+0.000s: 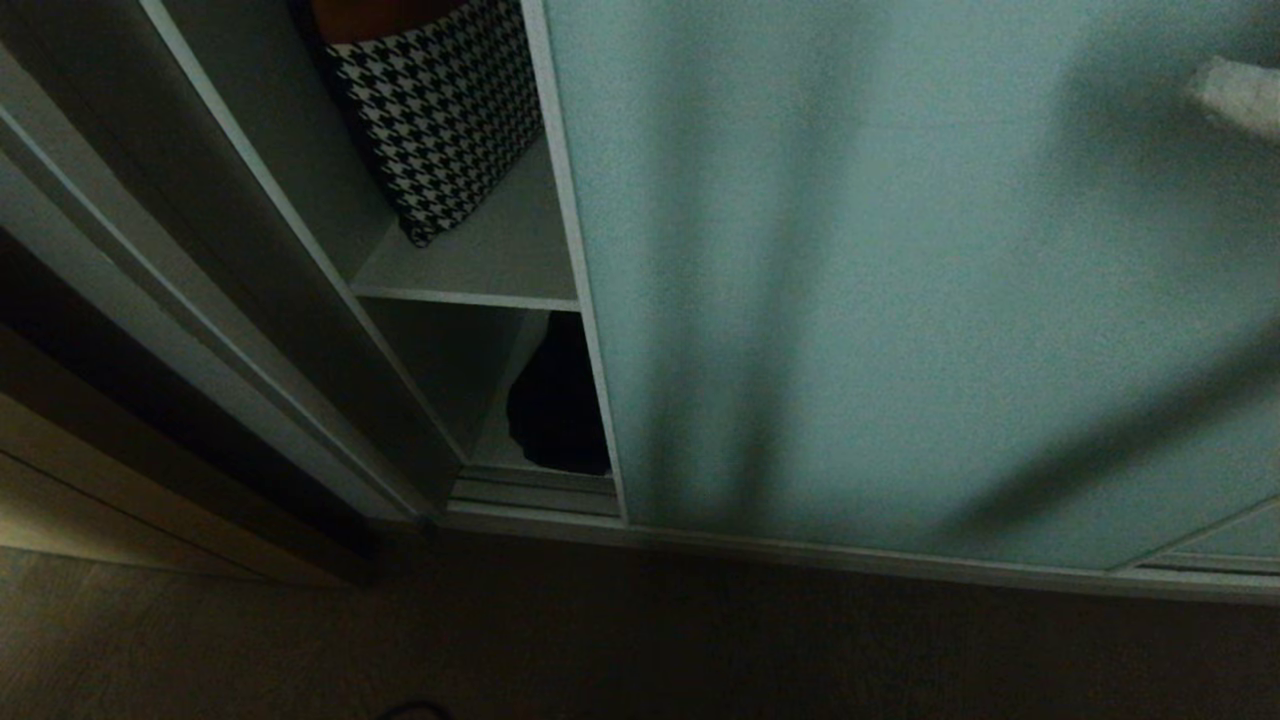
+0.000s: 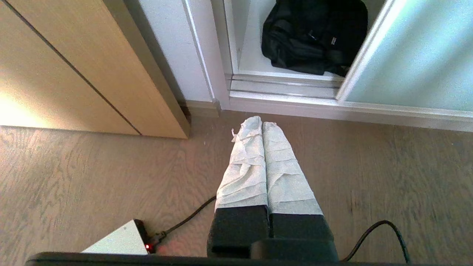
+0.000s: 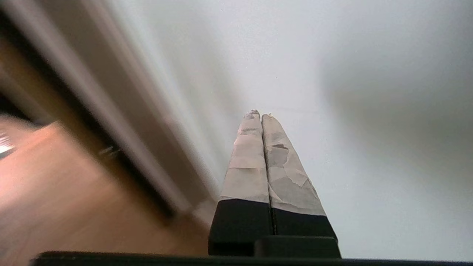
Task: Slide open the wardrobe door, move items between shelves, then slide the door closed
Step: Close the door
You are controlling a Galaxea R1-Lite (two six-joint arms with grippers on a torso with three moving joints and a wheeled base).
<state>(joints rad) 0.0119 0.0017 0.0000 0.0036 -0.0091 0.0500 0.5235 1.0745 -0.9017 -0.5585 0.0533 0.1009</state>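
Note:
The pale teal sliding wardrobe door fills most of the head view, leaving a narrow gap at its left edge. In that gap a grey-white shelf carries a black-and-white houndstooth item. Below it a black fabric bag lies on the wardrobe's bottom board; the same bag appears in the left wrist view. My right gripper is shut and empty, pointing at the door panel; it shows blurred at the head view's top right. My left gripper is shut and empty, low over the floor in front of the gap.
A light wooden cabinet panel stands left of the wardrobe frame. The door's bottom track runs along the wooden floor. A white box with a red light and black cables lie near my base.

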